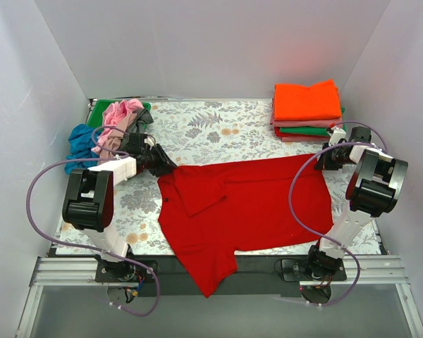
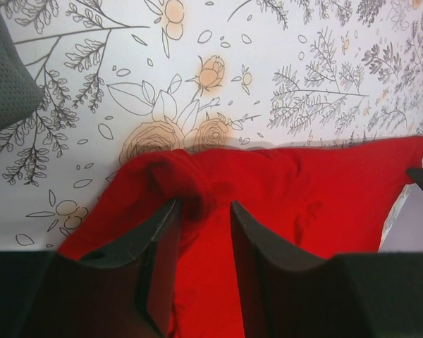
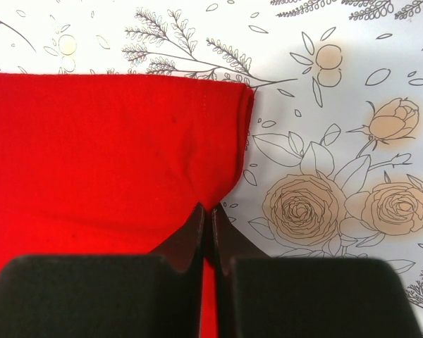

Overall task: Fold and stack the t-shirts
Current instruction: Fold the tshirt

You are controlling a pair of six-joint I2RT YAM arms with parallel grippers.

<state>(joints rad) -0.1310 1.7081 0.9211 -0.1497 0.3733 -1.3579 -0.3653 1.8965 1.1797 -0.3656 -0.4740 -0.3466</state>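
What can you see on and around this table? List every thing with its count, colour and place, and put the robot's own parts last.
red t-shirt: one, bright red, spread across the middle of the table, one end hanging over the near edge.
folded stack: one, orange on top with green and reddish layers beneath, far right corner.
loose pile: one heap of pink, blue, green and grey cloth, far left corner.
tablecloth: one, grey floral, covering the table.
cables: two, purple, one looping off each arm.
left gripper: one, black, jaws apart at a bunched corner of the red t-shirt.
right gripper: one, black, shut on the red t-shirt's hem.
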